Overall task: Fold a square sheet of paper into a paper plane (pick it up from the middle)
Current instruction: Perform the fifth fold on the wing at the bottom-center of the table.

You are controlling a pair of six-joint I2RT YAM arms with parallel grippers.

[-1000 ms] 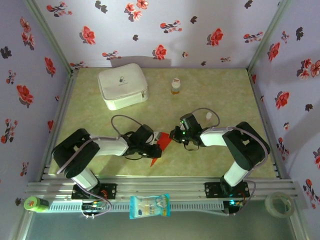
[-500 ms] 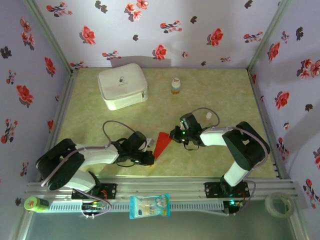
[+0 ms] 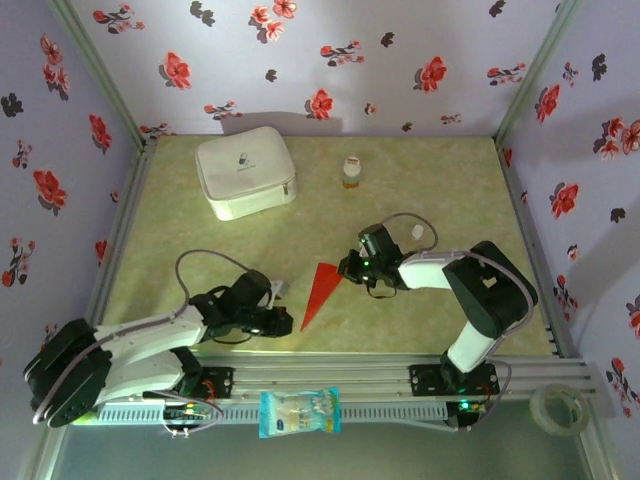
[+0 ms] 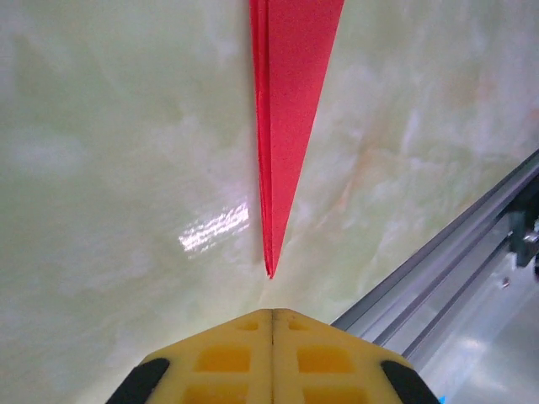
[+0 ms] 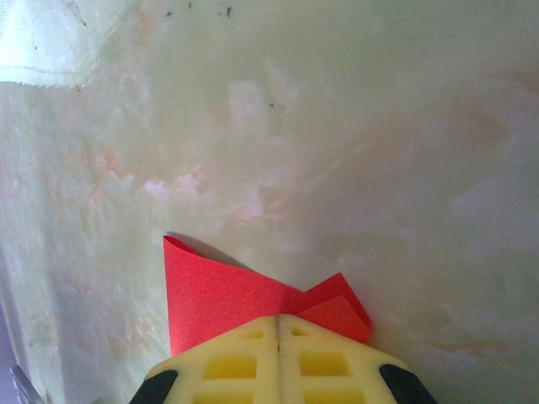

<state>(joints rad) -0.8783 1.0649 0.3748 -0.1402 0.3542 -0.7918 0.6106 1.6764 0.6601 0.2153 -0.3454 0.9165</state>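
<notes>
**Red dart gripped at its wide end by the right arm**

The bright red, narrow, pointed paper plane rests on the pale green marbled tabletop, near the front edge and between the two arms. Its wide end points toward the right arm and its sharp tip toward the near rail. The right end effector is clamped on that wide end. In the right wrist view its yellow fingers meet over the red paper, and the folded corners stick out ahead of them. The left end effector sits low over the tabletop with its fingers pressed together, holding nothing. In the left wrist view the plane's tip ends just ahead of them, not touching. Toward the far left of the tabletop lies a white rounded zip case, and a small orange-and-white bottle stands to its right.
</notes>
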